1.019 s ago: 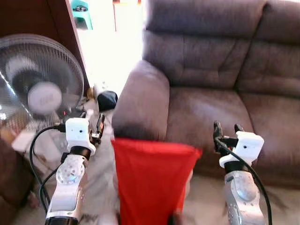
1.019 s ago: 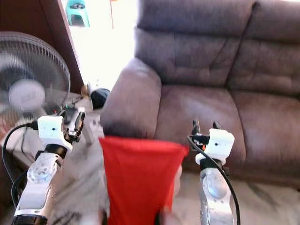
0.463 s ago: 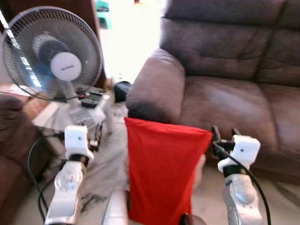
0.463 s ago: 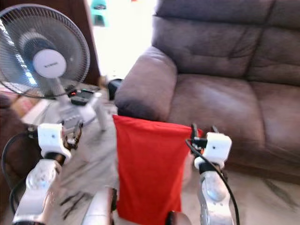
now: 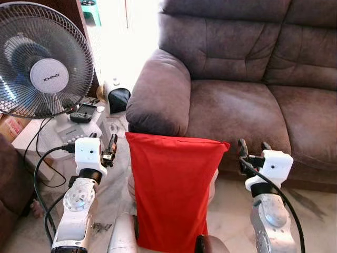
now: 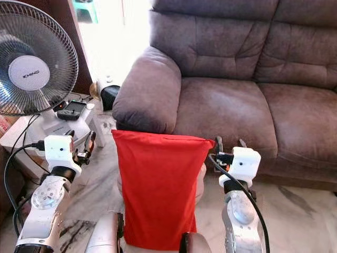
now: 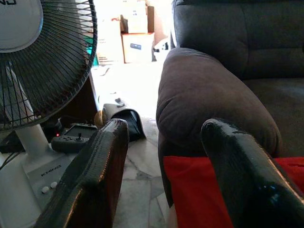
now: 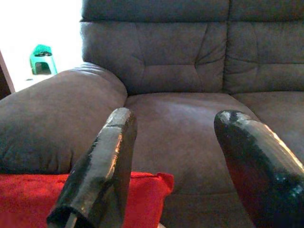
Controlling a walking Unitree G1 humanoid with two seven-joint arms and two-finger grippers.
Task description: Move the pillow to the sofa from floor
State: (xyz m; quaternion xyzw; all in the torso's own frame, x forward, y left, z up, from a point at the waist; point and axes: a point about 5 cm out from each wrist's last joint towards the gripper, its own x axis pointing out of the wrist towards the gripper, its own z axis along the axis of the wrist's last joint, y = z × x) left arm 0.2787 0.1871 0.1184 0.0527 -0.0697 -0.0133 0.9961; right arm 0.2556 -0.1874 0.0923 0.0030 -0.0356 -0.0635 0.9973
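The view has steadied and drawn nearer the sofa. The red pillow stands upright between the left pincer and right pincer, both spread, neither pinching it; lifting remains.

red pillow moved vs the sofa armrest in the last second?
No clear move. The red pillow has its top edge just below the front of the sofa armrest, as before. The whole view shifted, so the camera moved.

Silver arms, white wrist blocks, black cables, black-fingered left tool.
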